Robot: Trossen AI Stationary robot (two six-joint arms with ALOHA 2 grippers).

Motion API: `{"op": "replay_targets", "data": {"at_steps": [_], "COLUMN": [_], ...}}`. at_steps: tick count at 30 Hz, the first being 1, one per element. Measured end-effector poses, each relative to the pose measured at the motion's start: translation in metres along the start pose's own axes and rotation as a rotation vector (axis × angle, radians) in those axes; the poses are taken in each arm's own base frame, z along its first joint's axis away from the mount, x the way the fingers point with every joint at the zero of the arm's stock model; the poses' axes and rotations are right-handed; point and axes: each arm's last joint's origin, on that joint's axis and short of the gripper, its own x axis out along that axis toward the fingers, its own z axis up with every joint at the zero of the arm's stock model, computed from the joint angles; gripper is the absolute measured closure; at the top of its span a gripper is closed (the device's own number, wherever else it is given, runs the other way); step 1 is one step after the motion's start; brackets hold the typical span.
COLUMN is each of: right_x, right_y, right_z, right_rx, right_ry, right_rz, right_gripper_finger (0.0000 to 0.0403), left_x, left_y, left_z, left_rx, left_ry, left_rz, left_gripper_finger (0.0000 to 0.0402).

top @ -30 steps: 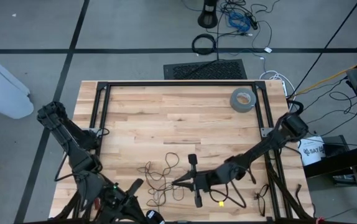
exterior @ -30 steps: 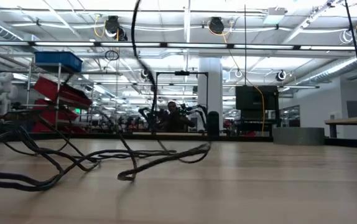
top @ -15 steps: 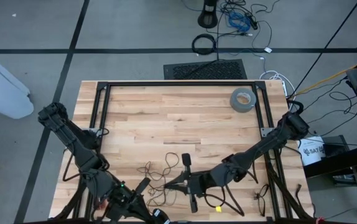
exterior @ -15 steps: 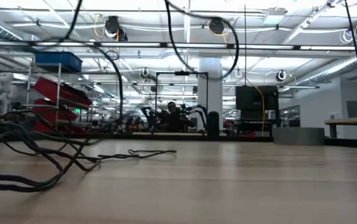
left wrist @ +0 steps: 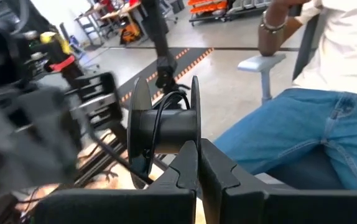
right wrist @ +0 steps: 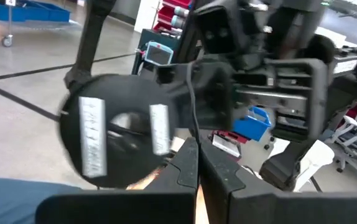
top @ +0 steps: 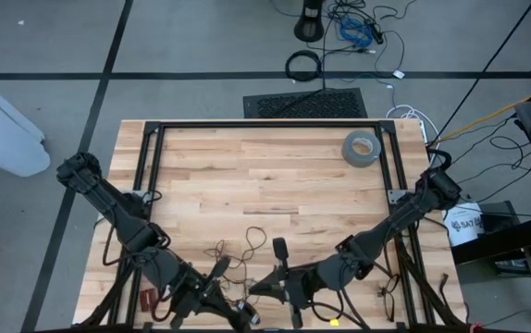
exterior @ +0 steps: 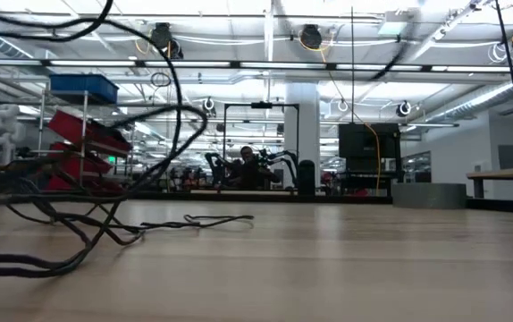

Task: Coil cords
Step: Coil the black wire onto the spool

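Item, cords [top: 238, 264]: lying tangled at the tabletop's [top: 265, 176] near edge, now rising in loops, as I am winding them onto the spool [left wrist: 163, 127] between my left gripper [top: 217, 271] and right gripper [top: 279, 264], both pinched together.

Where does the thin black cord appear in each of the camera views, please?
High view: cord tangled on the table, near its front edge.
Low view: left, loops rising off the tabletop.
Left wrist view: wound on a black spool.
Right wrist view: running down the middle to the gripper tips.
Shared landmark: the wooden table.
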Motion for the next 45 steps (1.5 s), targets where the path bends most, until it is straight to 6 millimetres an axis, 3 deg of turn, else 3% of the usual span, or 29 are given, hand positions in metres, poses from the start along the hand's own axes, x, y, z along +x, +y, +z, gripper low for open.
{"op": "replay_targets", "data": {"at_steps": [12, 26, 45], "right_x": [-0.015, -0.031, -0.035], "right_y": [0.024, 0.030, 0.034], "right_z": [0.010, 0.019, 0.013], "right_rx": [-0.052, -0.066, -0.114], "right_ry": [0.016, 0.051, 0.126], "right_rz": [-0.052, -0.084, -0.068], "right_gripper_finger": [0.0403, 0.0403, 0.0403], "left_x": [-0.004, -0.017, -0.045], "left_y": [0.004, -0.003, -0.031], "left_z": [-0.003, -0.001, 0.022], "left_rx": [-0.046, -0.039, 0.007], "left_ry": [0.085, 0.212, 0.219], "left_rz": [0.136, 0.323, 0.481], "left_gripper_finger": [0.0400, 0.0400, 0.0400]}}
